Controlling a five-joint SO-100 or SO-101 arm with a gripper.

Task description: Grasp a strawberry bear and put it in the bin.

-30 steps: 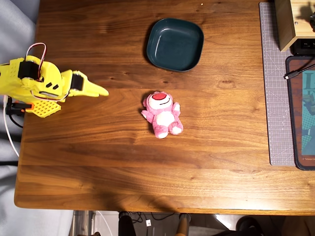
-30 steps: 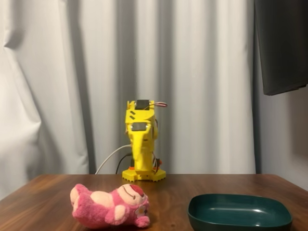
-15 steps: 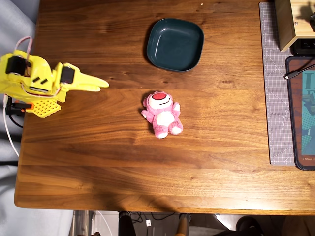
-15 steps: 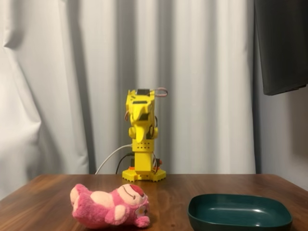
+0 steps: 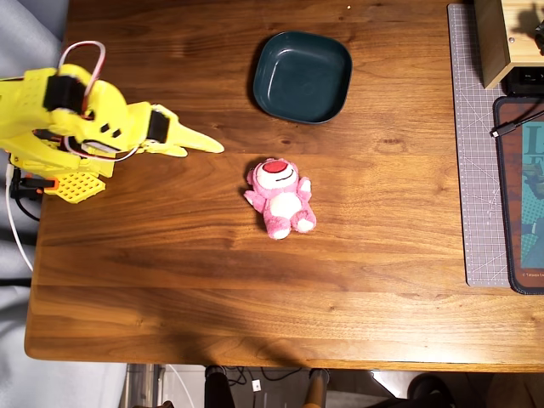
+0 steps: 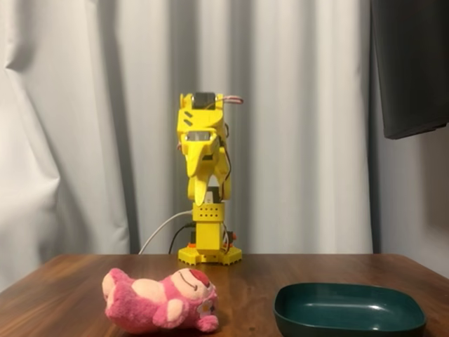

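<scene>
One strawberry bear point(image 5: 281, 198) lies on its back near the middle of the wooden table point(image 5: 170, 280), belly and muzzle turned up, head toward the far side in the overhead view. One bin point(image 5: 303, 76), a dark teal dish, sits just beyond it, slightly to the right, apart from the bear and empty. In the fixed view the bear point(image 6: 160, 300) lies at the near left and the bin point(image 6: 349, 309) at the near right.

The single yellow arm is folded up at the left edge of the overhead view, well apart from both things. Its gripper point(image 5: 200, 143) points toward the table's middle, the fingers standing apart with two separate tips and holding nothing.

The bear appears light, soft and fuzzy, so it should squash under the fingers rather than slip, and nothing about it seems fragile. The plump torso, pinched across its sides between the stubby arms and legs, looks the surest hold; the limbs are probably too small and floppy to trust.
</scene>
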